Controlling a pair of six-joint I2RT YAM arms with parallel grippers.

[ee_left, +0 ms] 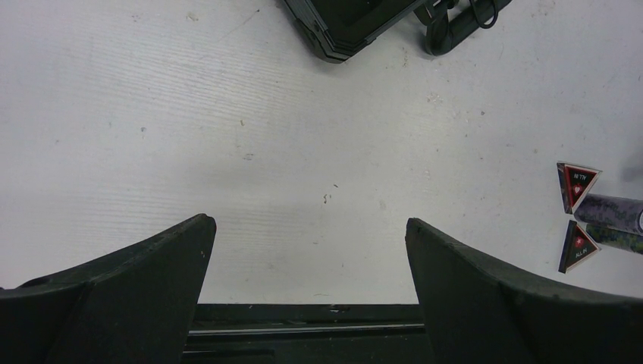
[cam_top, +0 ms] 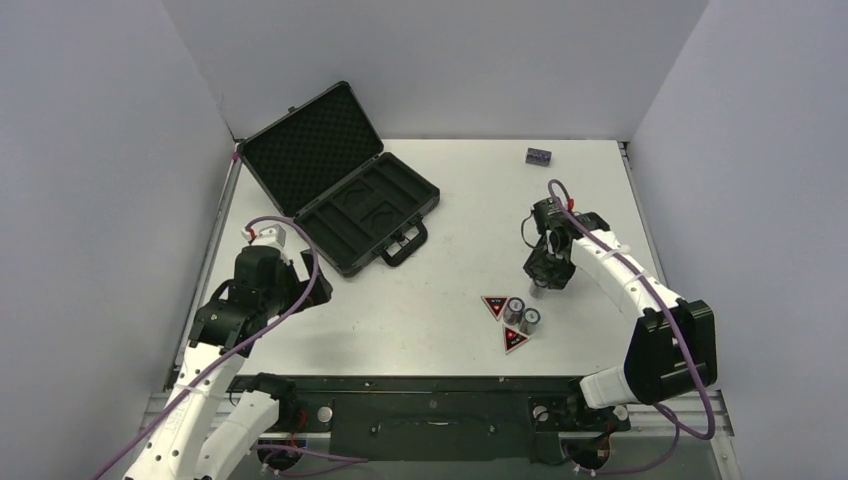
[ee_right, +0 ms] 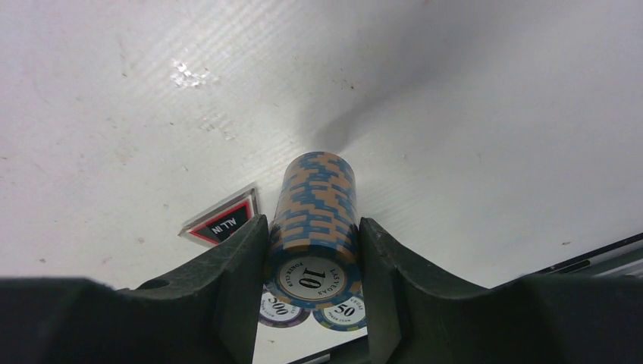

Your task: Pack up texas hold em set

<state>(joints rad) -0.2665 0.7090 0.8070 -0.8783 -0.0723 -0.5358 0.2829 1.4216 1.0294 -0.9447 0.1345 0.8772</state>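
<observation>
The black briefcase (cam_top: 340, 190) lies open at the back left, its foam lid raised and its handle (cam_top: 405, 245) facing the table's middle. My right gripper (ee_right: 313, 222) is shut on an orange-and-blue chip stack (ee_right: 318, 189) held lengthwise, its "10" face toward the camera. Just left of that gripper (cam_top: 549, 272), two more chip stacks (cam_top: 513, 310) (cam_top: 531, 320) stand on the table between two red-and-black triangular tokens (cam_top: 494, 305) (cam_top: 515, 340). My left gripper (ee_left: 307, 227) is open over bare table near the briefcase's front corner (ee_left: 349, 23).
A small dark block (cam_top: 539, 156) lies near the back right of the table. White walls close in the left, back and right sides. The black base rail (cam_top: 420, 400) runs along the near edge.
</observation>
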